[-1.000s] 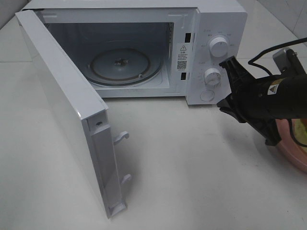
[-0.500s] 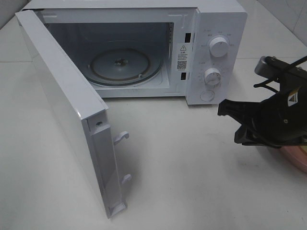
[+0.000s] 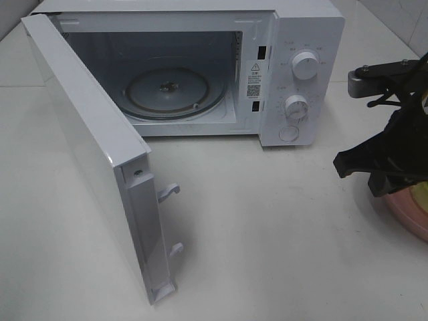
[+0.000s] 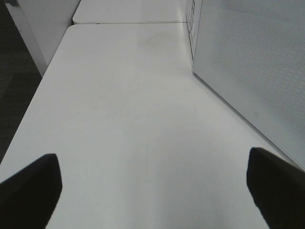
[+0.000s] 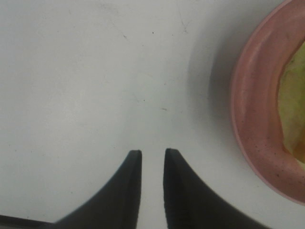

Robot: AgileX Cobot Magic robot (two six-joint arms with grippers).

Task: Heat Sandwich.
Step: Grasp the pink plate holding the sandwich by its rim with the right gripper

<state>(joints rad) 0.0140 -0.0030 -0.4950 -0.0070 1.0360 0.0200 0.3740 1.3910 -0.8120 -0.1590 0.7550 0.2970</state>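
Print on the label of the white microwave oven is illegible. The sandwich, shown only as a cut-off yellow-green edge, is seen on a round pink plate just beside the right gripper, whose jaws are narrowly parted, nothing held. The left gripper is spread wide, empty.

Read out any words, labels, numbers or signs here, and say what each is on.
No text is legible.
Sticker on the microwave frame: warning triangle, code square, print too small to read.
Marks round the upper dial and lower dial: too small to read.
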